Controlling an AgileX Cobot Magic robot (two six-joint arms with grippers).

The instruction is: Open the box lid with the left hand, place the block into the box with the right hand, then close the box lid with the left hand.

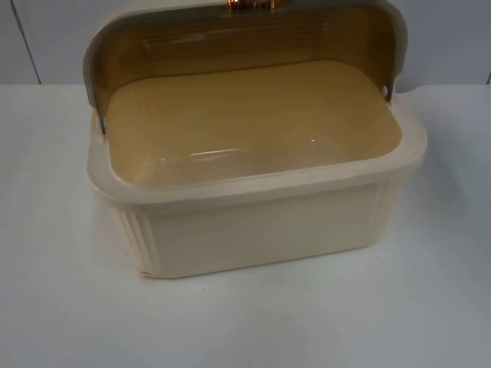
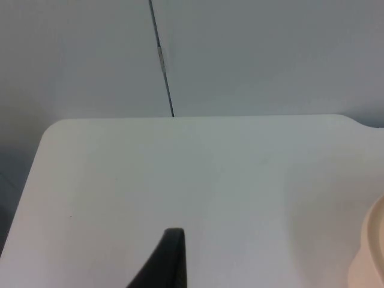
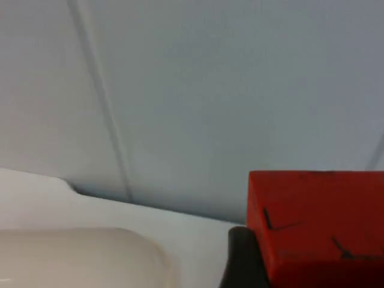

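Observation:
The cream box (image 1: 268,230) stands in the middle of the table in the top view. Its lid (image 1: 230,34) is swung up and back, so the tan inside is open and holds nothing. In the right wrist view my right gripper (image 3: 300,264) is shut on a red block (image 3: 315,222), held up with the grey wall behind it and a rounded cream part of the box (image 3: 78,258) beside it. My left gripper (image 2: 165,264) hangs over bare table, apart from the box edge (image 2: 369,258).
White table top (image 1: 69,307) lies all around the box. The grey partition wall (image 1: 46,38) with a dark seam stands behind it. The table's rounded far corner (image 2: 54,129) is in the left wrist view.

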